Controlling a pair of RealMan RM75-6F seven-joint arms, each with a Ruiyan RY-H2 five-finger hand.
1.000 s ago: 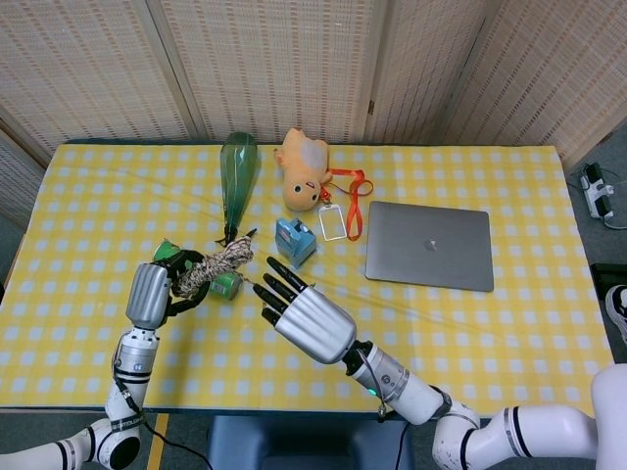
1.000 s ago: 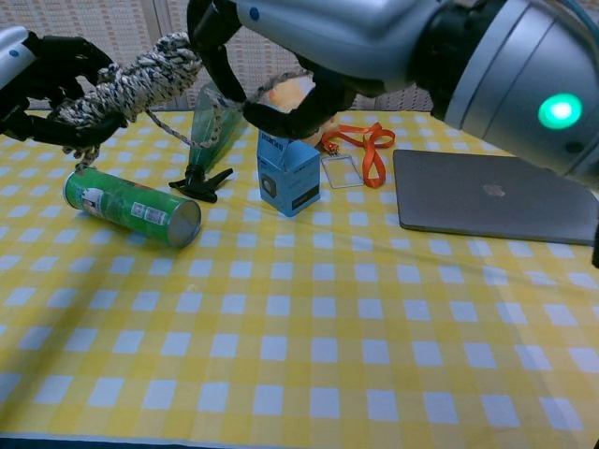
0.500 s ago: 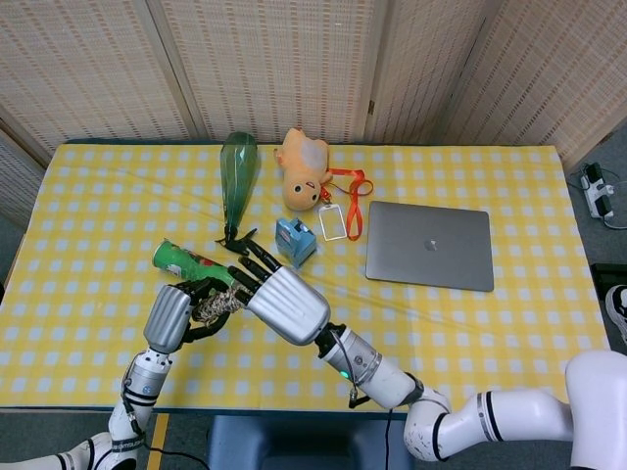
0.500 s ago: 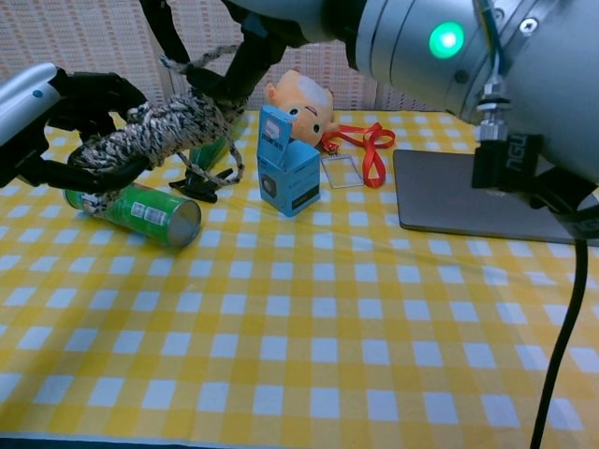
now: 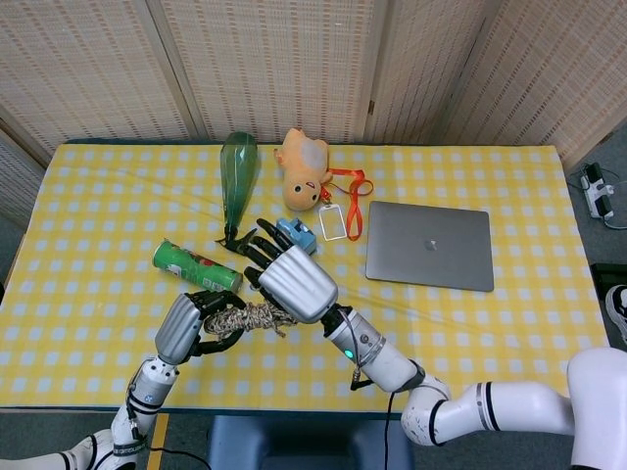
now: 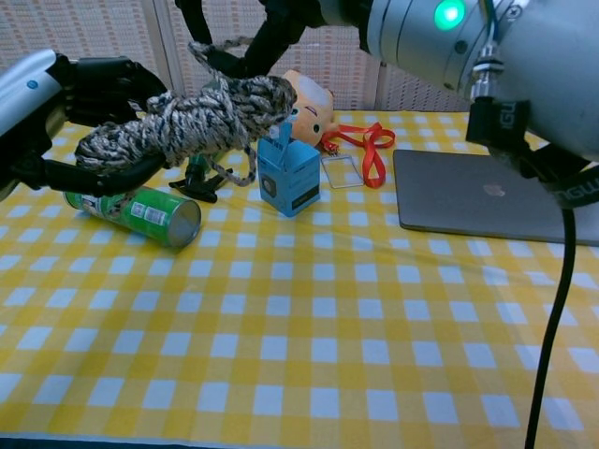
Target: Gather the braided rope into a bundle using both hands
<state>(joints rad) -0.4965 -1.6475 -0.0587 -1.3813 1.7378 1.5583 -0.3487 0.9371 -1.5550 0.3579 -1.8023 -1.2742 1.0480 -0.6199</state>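
Note:
The braided rope (image 5: 243,318) (image 6: 187,122) is a thick speckled coil, lifted off the yellow checked table (image 5: 509,323). My left hand (image 5: 189,329) (image 6: 70,112) grips the coil's left end, its dark fingers wrapped around it. My right hand (image 5: 291,282) (image 6: 281,23) hovers over the coil's right end, with its fingers spread in the head view. In the chest view a loose strand rises from the coil into the right hand's fingers (image 6: 267,42), which pinch it. The rest of that hand is cut off by the top edge.
A green can (image 5: 194,265) (image 6: 131,213) lies below the rope. A blue box (image 6: 288,173), a green bottle (image 5: 237,171), a plush toy (image 5: 304,168), an orange lanyard (image 5: 350,191) and a shut laptop (image 5: 428,245) (image 6: 491,196) sit behind and to the right.
The left hand has drawn the rope toward the near table edge, off the can. The right hand has shifted over the coil's right end, and the coil looks thicker.

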